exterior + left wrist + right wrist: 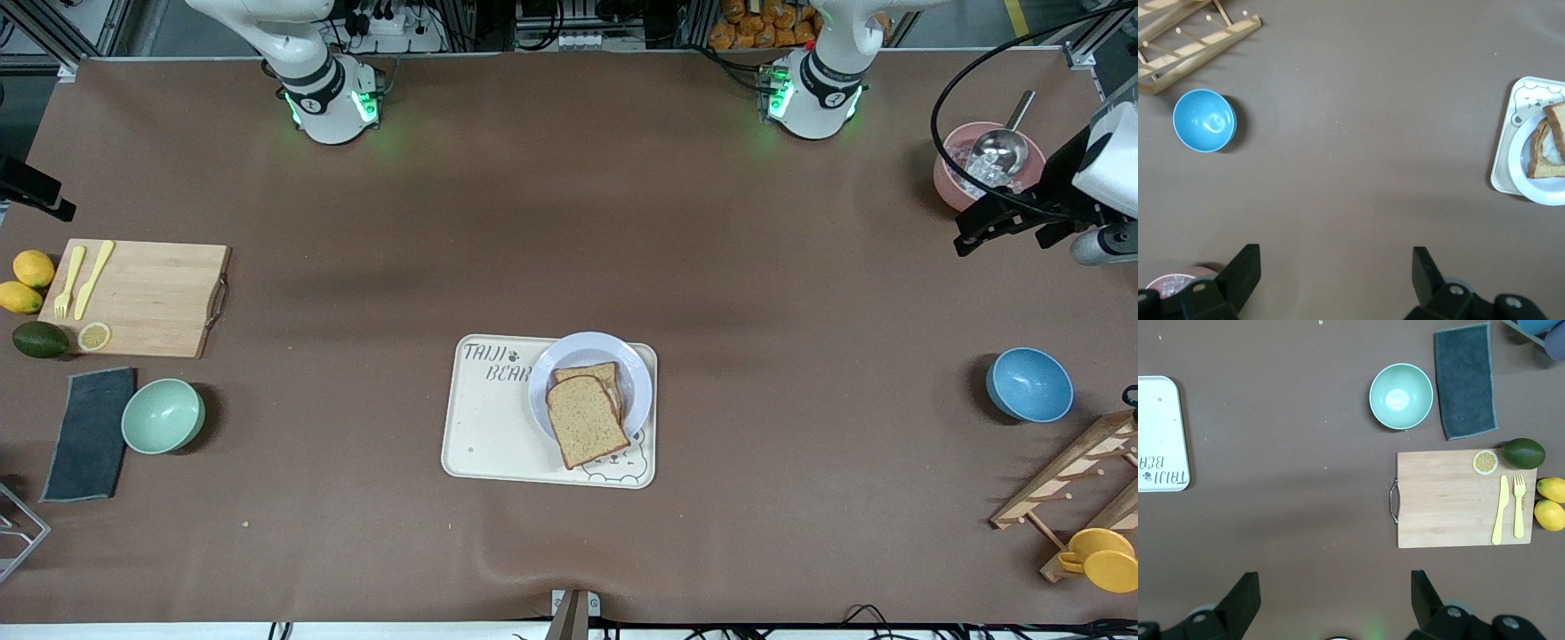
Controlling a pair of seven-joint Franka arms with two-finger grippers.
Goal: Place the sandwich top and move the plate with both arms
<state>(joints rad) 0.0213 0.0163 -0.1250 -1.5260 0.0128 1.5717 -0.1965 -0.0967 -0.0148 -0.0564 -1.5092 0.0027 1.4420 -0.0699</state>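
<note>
Seen on the plate [590, 348], itself resting on the cream tray [498, 444] mid-table: the sandwich top [585, 420], laid askew over a lower slice [594, 373] and overhanging the rim toward the front camera. Poised high with fingers spread wide and empty: left gripper [1336, 280] over bare table near the pink bowl [951, 173]; right gripper [1336, 603] over bare table near the cutting board [1458, 499]. Best done by squaring the top slice first, then pinching opposite plate rims level and lifting together. Ample open brown tabletop around the tray; blue bowl [1029, 384] and green bowl [163, 415] well apart.
</note>
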